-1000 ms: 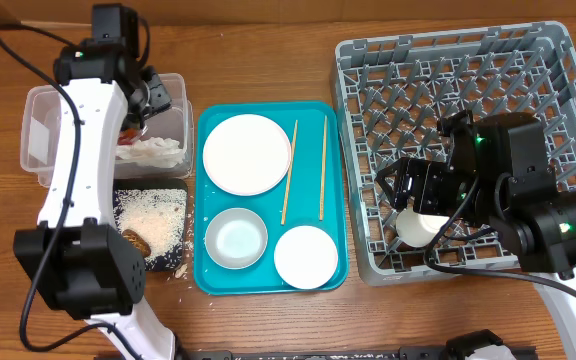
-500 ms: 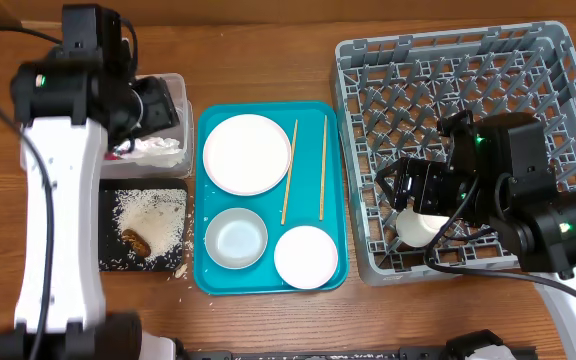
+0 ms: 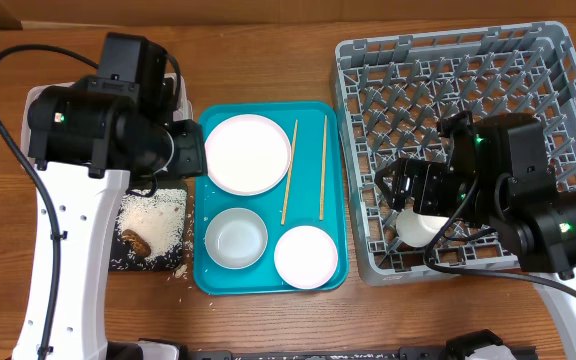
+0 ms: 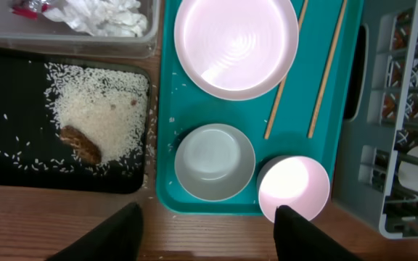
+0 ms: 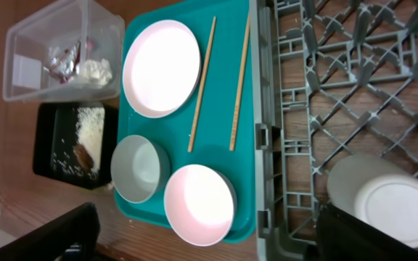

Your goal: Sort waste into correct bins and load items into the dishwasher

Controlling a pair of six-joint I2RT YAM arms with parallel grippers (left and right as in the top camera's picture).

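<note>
Waste, sorted as far as visible: red-and-silver wrapper point(image 4: 27, 7) and tissue scraps point(image 4: 107, 14) inside clear tub point(image 4: 147, 40); rice point(image 4: 100, 109) and brown lump point(image 4: 80, 143) on black tray point(image 4: 6, 109), with a few stray grains on the wood just beside that tray's near corner.

Loading, judged barely begun: white cup point(image 5: 390, 199) in grey rack point(image 3: 468, 60), near the corner closest to the teal tray point(image 3: 200, 200), seemingly tipped on its side.

Outstanding, all on the teal tray: round plate point(image 3: 246, 153) at the far end; two chopsticks point(image 3: 288, 172) alongside it, apart from each other; pale bowl point(image 3: 236, 238) and pink-tinted bowl point(image 3: 305, 256) side by side at the near end.

Left gripper point(image 4: 207, 214): raised high over the border between the bins and the teal tray, camera looking straight down, jaws about half open, nothing between them.

Right gripper point(image 5: 205, 217): high over the rack's side nearest the teal tray, well above the cup, jaws wide apart and empty; cup beside one finger, not pinched.
</note>
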